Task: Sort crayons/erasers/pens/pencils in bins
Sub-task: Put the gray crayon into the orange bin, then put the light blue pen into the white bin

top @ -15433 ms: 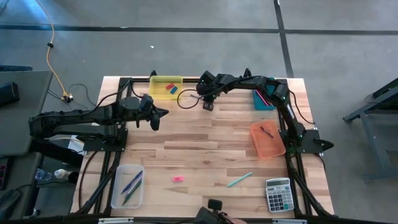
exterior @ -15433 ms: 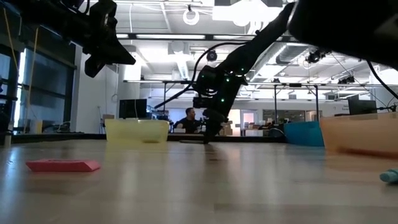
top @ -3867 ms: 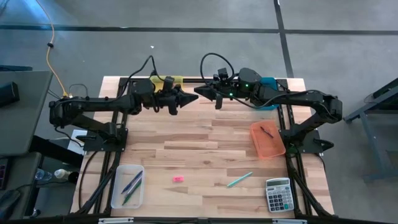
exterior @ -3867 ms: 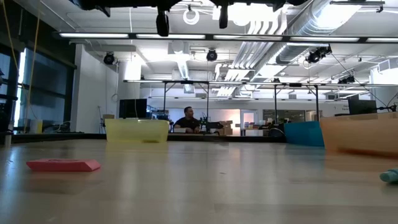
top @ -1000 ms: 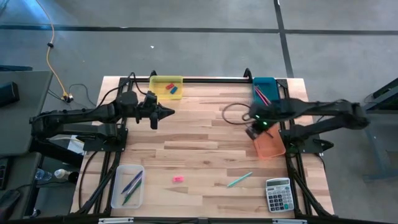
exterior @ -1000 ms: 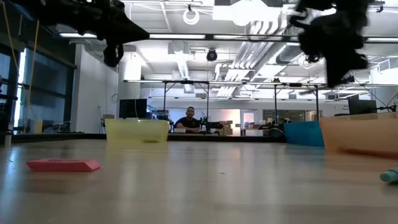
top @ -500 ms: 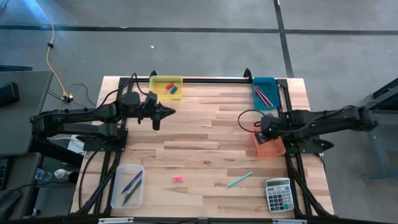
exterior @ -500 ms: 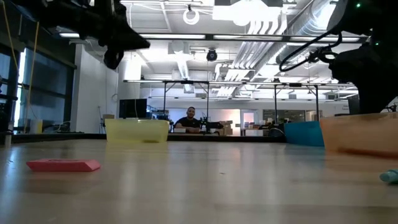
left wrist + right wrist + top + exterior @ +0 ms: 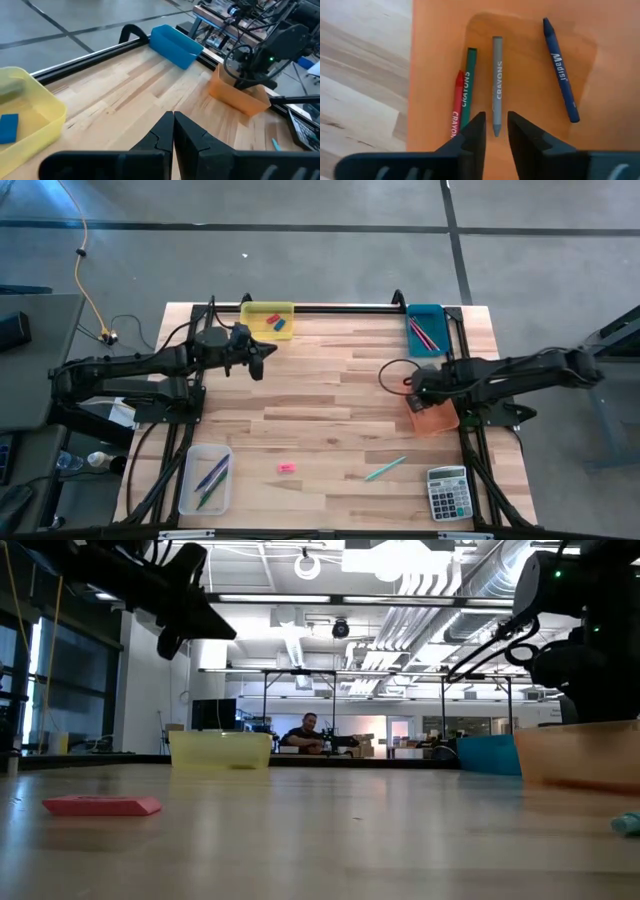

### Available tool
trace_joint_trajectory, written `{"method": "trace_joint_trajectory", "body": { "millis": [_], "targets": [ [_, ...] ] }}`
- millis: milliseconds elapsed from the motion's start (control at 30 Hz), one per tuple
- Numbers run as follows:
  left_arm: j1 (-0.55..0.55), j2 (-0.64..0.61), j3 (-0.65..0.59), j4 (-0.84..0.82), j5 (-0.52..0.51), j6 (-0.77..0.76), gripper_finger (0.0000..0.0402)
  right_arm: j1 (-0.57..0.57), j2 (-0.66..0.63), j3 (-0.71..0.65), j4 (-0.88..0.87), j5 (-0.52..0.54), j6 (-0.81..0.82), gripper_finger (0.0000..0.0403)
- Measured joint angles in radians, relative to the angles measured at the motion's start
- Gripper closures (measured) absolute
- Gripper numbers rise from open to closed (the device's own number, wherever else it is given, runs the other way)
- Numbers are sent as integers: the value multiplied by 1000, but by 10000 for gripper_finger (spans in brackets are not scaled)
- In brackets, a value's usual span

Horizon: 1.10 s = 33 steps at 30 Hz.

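Orange bin (image 9: 535, 65) (right wrist view only): four crayons (image 9: 497, 85).

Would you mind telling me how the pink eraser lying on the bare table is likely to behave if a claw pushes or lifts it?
The pink eraser looks like a flat, low slab, so it would probably slide instead of rolling or tipping. It seems small and likely light, so a nudge could send it skidding on the smooth table. Lying so low, it may leave little edge to pinch.

4 bins (image 9: 267, 311), 3 erasers (image 9: 287, 468)
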<state>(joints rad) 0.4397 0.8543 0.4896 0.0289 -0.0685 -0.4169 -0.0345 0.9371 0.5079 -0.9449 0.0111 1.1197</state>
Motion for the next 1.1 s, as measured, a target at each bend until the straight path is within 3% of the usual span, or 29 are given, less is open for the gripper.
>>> {"method": "trace_joint_trajectory", "body": {
  "millis": [200, 333, 567, 767, 933, 1100],
  "targets": [
    [-2, 0, 0, -11, 47, -37, 402, 0, 18, 7, -10, -12, -2, 296],
    [-3, 0, 0, -23, 128, -30, 402, 20, 11, 69, -63, -18, -10, 298],
    [-24, 0, 0, -125, 161, 39, 402, 85, 12, 304, -213, 25, -55, 353],
    [-43, 0, 0, -137, 154, 62, 402, 147, 11, 517, -220, 181, -108, 399],
    [-57, 0, 0, -137, 130, 51, 402, 126, -21, 528, -70, 249, -289, 402],
    [-75, 0, 0, -135, 19, -2, 402, 26, -50, 446, 174, 127, -551, 402]
  ]
}}
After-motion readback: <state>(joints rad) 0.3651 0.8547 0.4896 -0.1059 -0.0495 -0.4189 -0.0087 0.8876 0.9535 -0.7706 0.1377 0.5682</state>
